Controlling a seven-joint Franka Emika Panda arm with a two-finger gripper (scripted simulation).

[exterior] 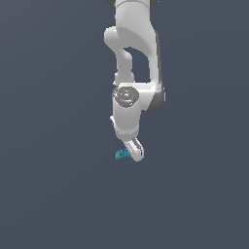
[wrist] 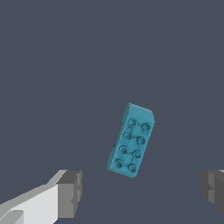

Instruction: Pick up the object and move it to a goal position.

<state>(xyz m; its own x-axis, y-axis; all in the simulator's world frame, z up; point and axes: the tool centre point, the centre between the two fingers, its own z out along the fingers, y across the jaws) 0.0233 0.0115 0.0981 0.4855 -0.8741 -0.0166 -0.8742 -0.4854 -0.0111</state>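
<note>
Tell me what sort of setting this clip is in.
Apparently a bare simulated workspace, not a real room: a featureless dark grey-blue ground, a smoothly rendered white arm with its gripper open, and one studded teal block.

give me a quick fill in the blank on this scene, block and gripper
1. The studded block is colored ____.
2. In the wrist view the gripper has its fingers spread wide, so it is ____.
3. The block lies in the gap between the fingers, touching ____ of them.
4. Counted in the wrist view, the block's top carries ____ studs.

Missing words: teal-blue; open; neither; eight
</note>
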